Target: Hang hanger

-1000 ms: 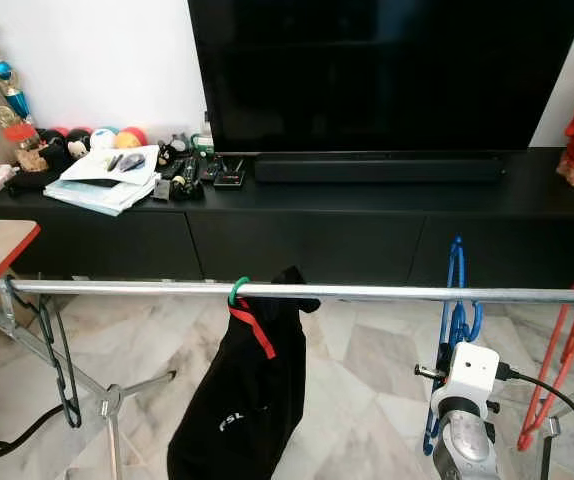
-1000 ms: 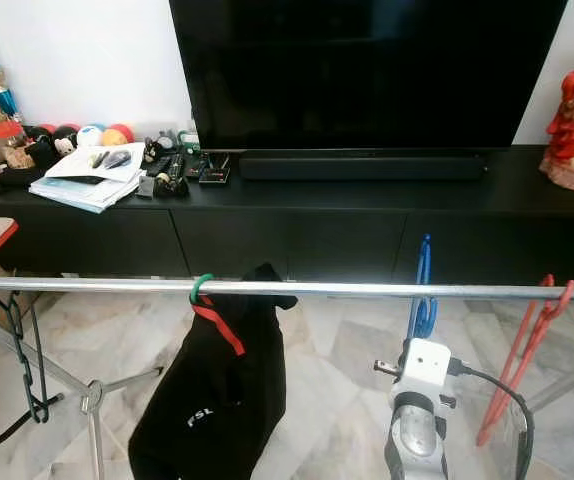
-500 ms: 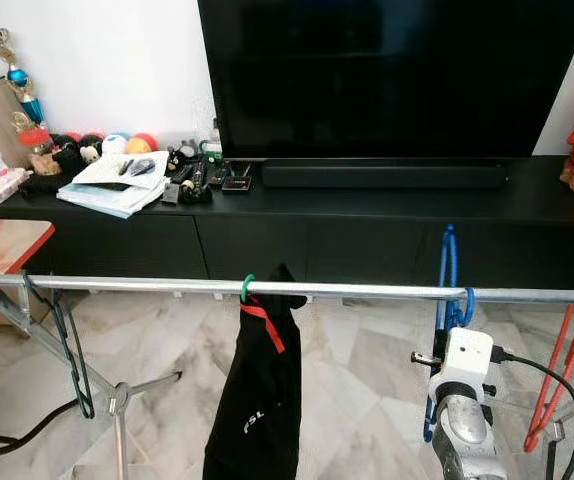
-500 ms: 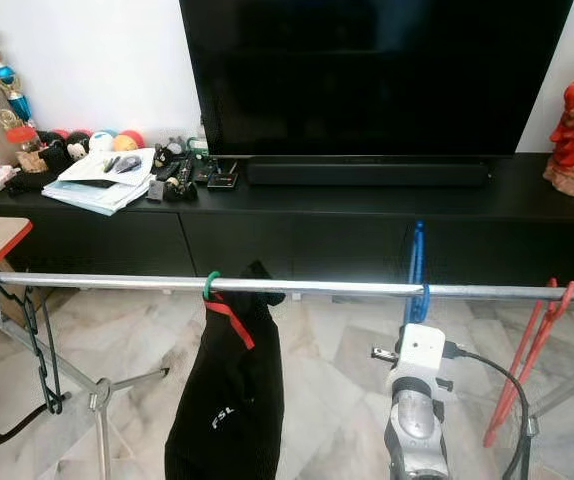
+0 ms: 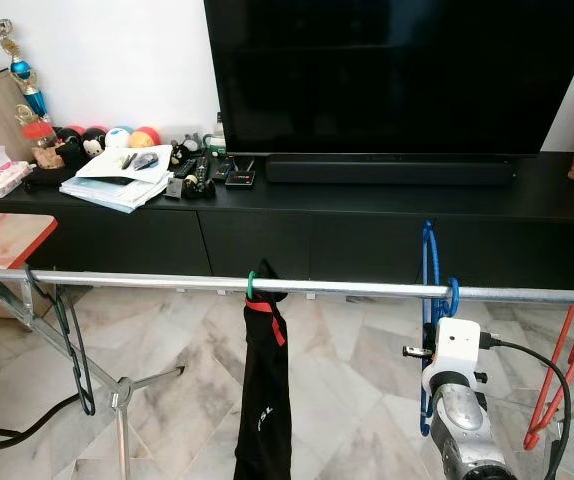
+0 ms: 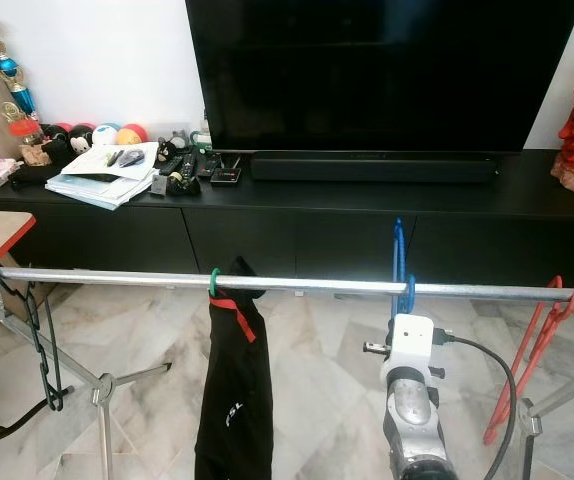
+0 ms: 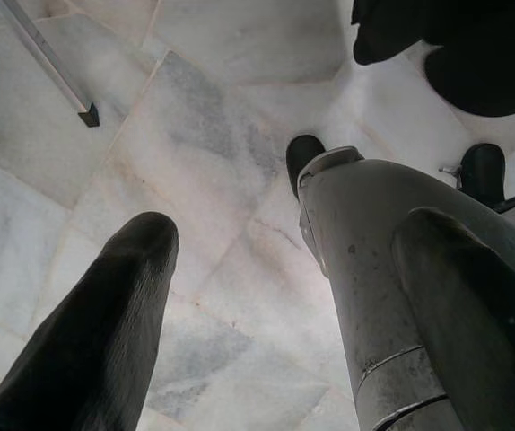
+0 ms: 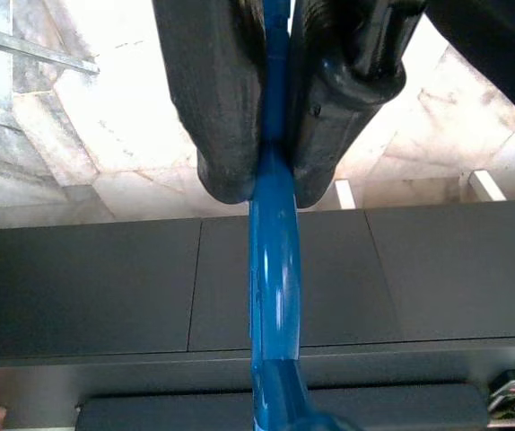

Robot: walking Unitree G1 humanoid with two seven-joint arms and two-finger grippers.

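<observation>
right hand (image 8: 271, 171) clenched on blue plastic hanger (image 5: 428, 262) | hanger hook over silver metal rail (image 5: 347, 289) | left hand (image 7: 275, 296) released, above marble floor (image 7: 213, 117)

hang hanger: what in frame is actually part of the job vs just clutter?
In the job:
- blue hanger, pinched by the right gripper
- metal rail, where its hook sits

Just there:
- black garment on a green hook
- red hanger
- black hanger
- TV
- papers
- left gripper, idle
</observation>
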